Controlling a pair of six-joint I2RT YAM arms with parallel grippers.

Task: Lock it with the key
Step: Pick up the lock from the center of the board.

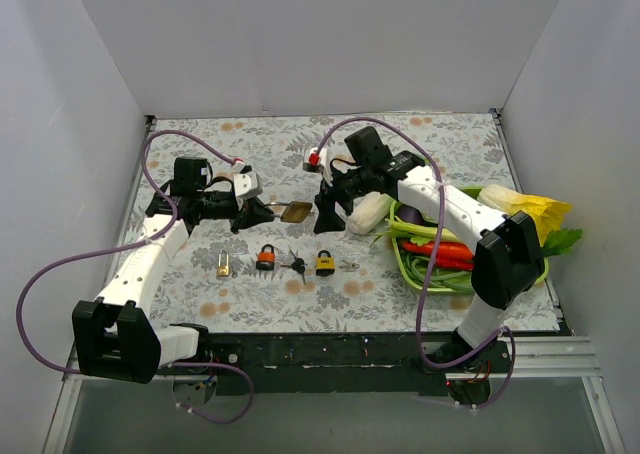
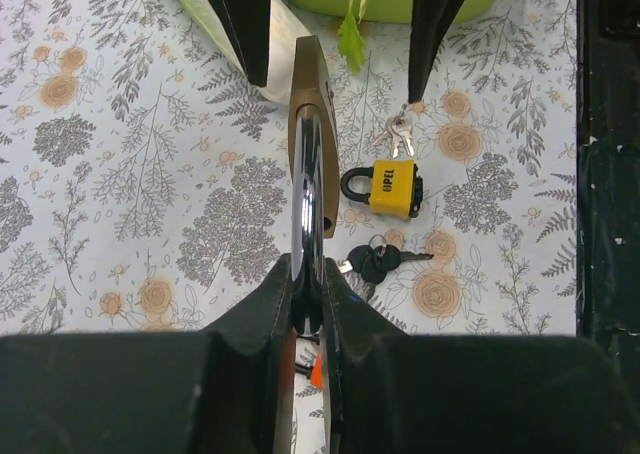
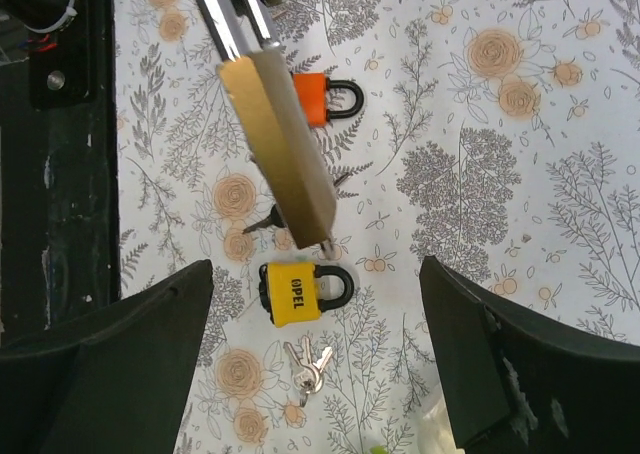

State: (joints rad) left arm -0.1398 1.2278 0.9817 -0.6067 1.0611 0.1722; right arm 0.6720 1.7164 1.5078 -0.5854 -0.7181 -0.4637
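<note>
My left gripper (image 1: 262, 212) is shut on the silver shackle of a large brass padlock (image 1: 296, 212) and holds it above the table, body pointing right. In the left wrist view the jaws (image 2: 308, 274) pinch the shackle, and the padlock (image 2: 308, 164) runs away from them. My right gripper (image 1: 333, 206) is open and empty just right of the padlock's free end. In the right wrist view the padlock (image 3: 285, 154) hangs ahead of the spread fingers (image 3: 120, 354). A small silvery stub shows at its lower end. Silver keys (image 3: 308, 364) and black keys (image 1: 296, 265) lie on the cloth.
A yellow padlock (image 1: 325, 264), an orange padlock (image 1: 266, 258) and a small brass padlock (image 1: 223, 265) lie in a row on the flowered cloth. A green basket (image 1: 400, 259) of vegetables stands at the right. White walls close in three sides.
</note>
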